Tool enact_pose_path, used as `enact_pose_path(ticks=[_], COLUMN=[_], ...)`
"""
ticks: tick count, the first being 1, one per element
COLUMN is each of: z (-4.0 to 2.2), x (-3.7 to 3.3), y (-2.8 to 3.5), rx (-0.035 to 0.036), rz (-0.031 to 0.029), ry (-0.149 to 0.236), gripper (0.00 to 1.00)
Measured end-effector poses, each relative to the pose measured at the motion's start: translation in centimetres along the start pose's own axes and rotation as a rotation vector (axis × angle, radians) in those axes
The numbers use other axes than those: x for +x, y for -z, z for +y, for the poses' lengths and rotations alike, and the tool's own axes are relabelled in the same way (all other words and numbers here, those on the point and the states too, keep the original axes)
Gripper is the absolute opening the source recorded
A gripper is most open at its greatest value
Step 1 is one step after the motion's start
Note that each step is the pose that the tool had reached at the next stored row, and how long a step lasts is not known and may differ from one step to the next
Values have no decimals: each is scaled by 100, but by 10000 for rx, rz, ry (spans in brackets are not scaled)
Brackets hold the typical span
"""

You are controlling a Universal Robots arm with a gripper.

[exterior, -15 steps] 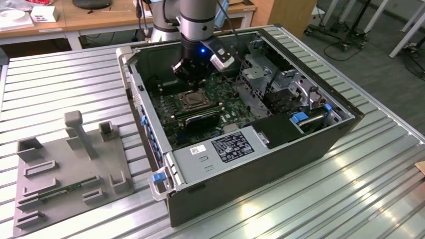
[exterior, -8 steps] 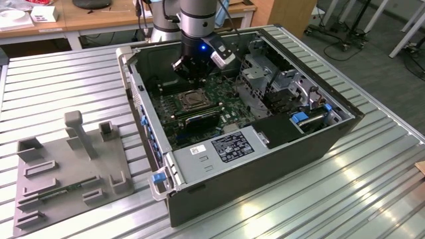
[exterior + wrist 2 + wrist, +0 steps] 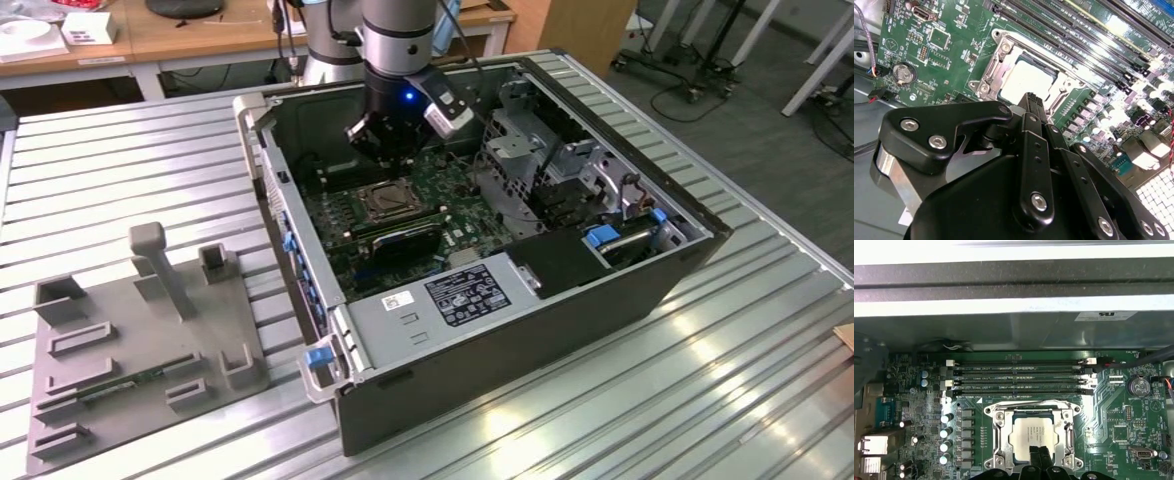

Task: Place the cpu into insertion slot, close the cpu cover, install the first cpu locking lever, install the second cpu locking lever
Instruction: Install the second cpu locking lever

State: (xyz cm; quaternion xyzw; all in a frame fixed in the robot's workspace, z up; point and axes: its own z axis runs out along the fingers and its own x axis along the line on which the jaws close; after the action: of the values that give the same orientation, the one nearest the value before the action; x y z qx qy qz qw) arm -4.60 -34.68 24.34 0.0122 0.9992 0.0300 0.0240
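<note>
cover: looks already shut, metal frame flat round the chip
chip: sitting in the socket, so placing is done
gripper: fingers pressed together, empty, at the chip's 6 o'clock edge in the first wrist view
levers: can't tell if latched

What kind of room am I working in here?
Probably a robotics lab or workshop: an open computer case lies on a ribbed metal table, a grey parts fixture beside it, wooden desks behind.
</note>
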Motion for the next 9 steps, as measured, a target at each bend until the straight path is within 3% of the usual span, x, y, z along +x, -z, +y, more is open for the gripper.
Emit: enact_pose_path(ticks=[9], z=[-42], x=[-1], y=[2], rx=[0], rz=[0], ry=[-2], gripper=[10])
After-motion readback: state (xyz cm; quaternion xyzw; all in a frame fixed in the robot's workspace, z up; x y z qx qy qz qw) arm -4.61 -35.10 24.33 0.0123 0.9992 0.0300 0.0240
